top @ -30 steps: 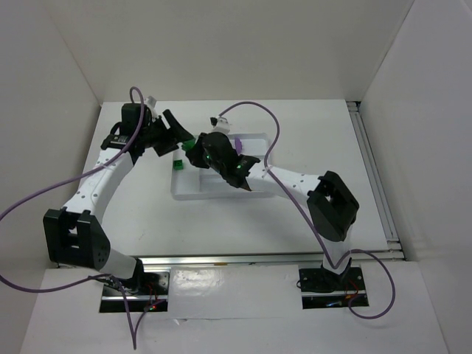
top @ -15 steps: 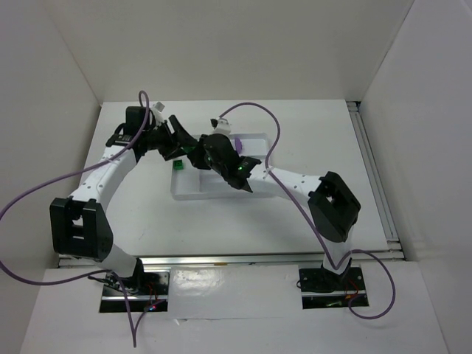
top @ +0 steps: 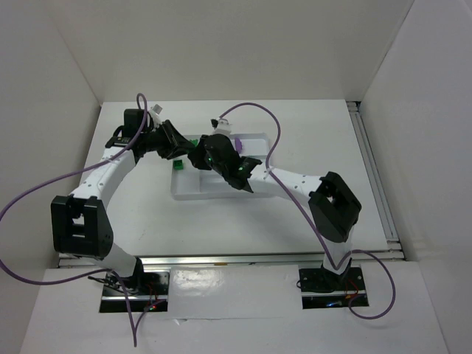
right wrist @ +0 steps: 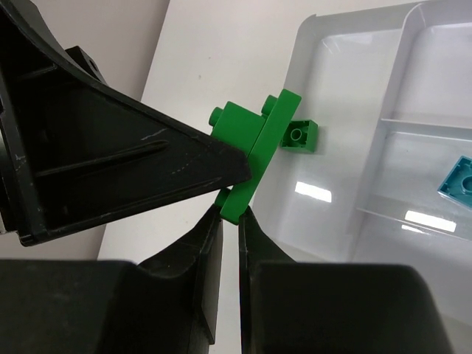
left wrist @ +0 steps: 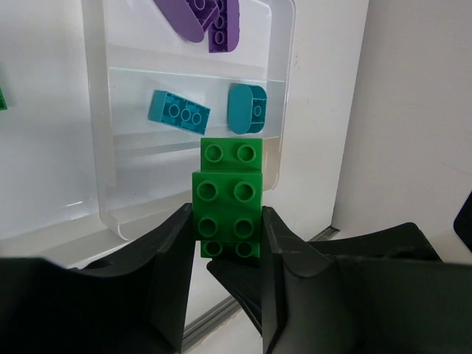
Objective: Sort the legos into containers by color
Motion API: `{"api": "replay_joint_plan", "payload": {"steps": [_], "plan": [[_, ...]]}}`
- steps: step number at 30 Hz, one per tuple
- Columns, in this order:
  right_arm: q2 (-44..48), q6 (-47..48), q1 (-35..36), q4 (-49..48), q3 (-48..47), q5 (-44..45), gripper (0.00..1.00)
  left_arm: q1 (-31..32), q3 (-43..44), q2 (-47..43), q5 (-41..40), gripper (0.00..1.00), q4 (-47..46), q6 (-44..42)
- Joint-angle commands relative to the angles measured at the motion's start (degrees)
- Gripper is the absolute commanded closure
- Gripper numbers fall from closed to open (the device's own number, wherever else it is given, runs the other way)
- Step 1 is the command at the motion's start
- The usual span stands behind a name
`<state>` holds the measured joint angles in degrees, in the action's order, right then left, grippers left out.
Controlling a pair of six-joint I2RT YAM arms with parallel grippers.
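A green lego stack (left wrist: 228, 193), a square brick on a longer flat plate, hangs in the air between both grippers. My left gripper (left wrist: 227, 221) is shut on the brick's two sides. My right gripper (right wrist: 230, 214) is shut on the plate's lower edge (right wrist: 247, 193). From above, the left gripper (top: 179, 145) and the right gripper (top: 198, 153) meet over the left end of the white tray (top: 199, 190). A small green lego (right wrist: 299, 136) lies in the tray's end section. Two teal legos (left wrist: 178, 112) lie in the middle section and purple legos (left wrist: 210, 22) in the far one.
The tray's raised dividers (right wrist: 376, 169) split it into sections. A white wall stands to the left of the table, and a metal rail (top: 372, 177) runs along the table's right edge. Purple cables (top: 254, 110) loop over both arms.
My left gripper shifted slightly beside the right gripper and shut on the green lego stack. The right arm has barely moved and still holds the plate.
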<state>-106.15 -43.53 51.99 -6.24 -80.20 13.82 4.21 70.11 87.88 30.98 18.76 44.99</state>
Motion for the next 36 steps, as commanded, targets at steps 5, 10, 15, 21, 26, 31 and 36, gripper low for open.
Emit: {"api": "replay_joint_plan", "payload": {"steps": [5,10,15,21,26,31,36], "plan": [[3.05,-0.06,-0.21,-2.64,1.01,-1.6,1.0,-0.69,-0.41,1.24,3.29,1.0,-4.0,2.2],[5.07,-0.77,-0.22,-2.12,2.77,-0.56,1.0,-1.83,1.17,1.95,3.82,1.0,-4.0,2.2],[6.3,-1.3,-1.63,-1.05,5.93,1.38,1.0,-3.59,2.32,0.81,2.77,1.0,-1.98,1.07],[6.91,-1.3,-4.26,-2.46,7.96,0.85,1.0,-6.31,1.79,-1.83,2.77,1.0,-0.92,0.53],[5.26,3.7,-4.79,-3.09,4.82,-4.24,1.0,-5.71,2.65,-0.7,-1.51,1.0,3.28,-3.75],[2.35,6.88,-4.79,0.79,-0.04,-7.32,1.0,-1.4,2.06,2.3,-11.72,1.0,10.42,-8.95],[1.73,9.51,-6.99,3.94,-2.4,-10.05,1.0,3.34,0.82,5.1,-20.07,1.0,10.42,-10.71]]}}
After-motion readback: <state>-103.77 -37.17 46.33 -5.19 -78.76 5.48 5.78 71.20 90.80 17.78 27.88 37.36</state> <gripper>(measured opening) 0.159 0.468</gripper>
